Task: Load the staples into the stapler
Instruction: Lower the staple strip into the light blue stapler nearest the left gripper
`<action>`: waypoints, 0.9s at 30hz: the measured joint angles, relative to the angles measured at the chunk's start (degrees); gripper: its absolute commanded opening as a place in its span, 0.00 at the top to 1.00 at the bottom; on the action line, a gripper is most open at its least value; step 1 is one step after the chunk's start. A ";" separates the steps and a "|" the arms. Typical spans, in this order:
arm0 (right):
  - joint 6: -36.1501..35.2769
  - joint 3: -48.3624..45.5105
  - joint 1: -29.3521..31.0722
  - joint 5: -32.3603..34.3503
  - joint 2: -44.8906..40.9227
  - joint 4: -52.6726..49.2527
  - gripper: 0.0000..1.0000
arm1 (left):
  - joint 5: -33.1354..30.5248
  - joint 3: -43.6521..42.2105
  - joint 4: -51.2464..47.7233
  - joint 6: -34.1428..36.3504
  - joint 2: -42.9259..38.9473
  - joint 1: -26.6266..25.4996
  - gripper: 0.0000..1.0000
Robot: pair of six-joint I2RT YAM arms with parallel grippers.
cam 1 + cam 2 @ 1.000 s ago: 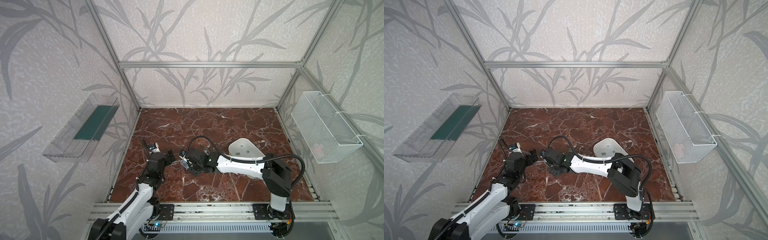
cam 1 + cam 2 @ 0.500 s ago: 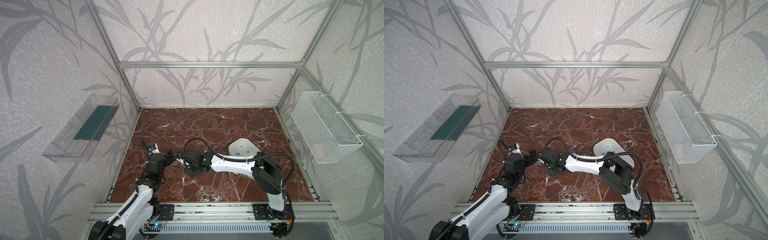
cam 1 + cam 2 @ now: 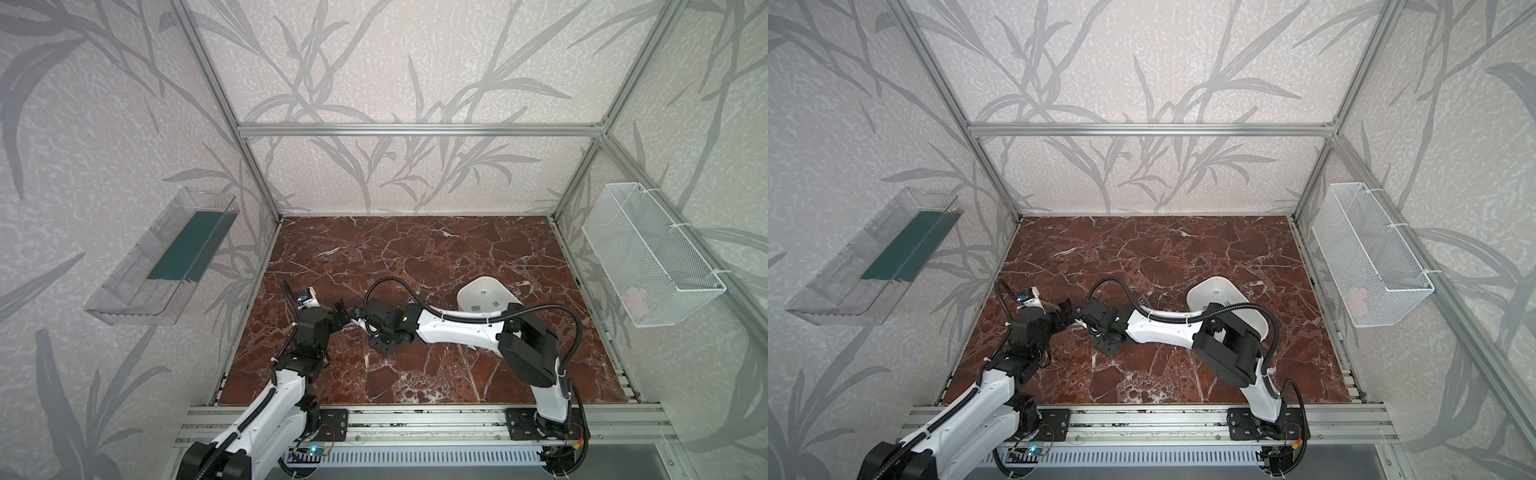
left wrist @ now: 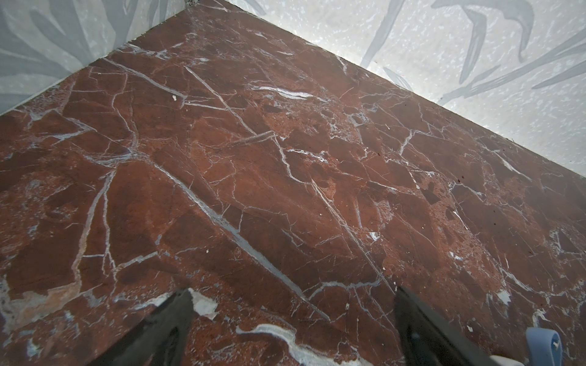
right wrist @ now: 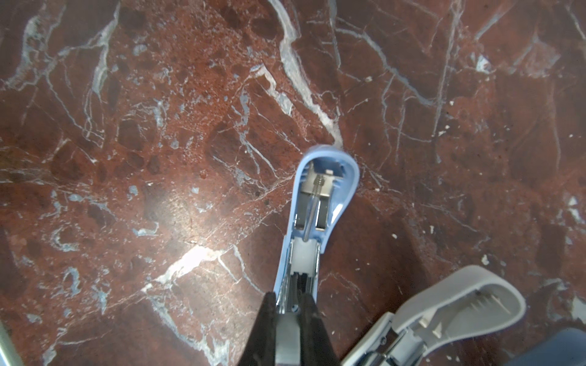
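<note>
On the table point(image 3: 415, 257), left of middle, we note the right claw point(image 5: 288, 300), clamped on the stapler point(image 5: 328, 190), has sunk a little beside the left claw point(image 4: 291, 296), which gapes empty.

Red marble tabletop point(image 3: 415, 257) with white tray point(image 3: 484, 293)

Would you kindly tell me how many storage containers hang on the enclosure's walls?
2: in both top views, a clear plastic bin hangs on the left and a white wire basket on the right. None seems hidden.
</note>
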 measured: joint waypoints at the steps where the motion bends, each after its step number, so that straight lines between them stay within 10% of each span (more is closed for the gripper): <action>1: -0.04 0.17 0.00 -0.02 0.09 -0.02 0.88 | 0.00 0.00 0.02 0.00 0.00 0.00 0.01; 27: -0.63 1.73 -1.25 -0.04 2.75 -0.44 0.88 | -0.02 -0.26 0.46 -0.02 -0.11 0.00 0.01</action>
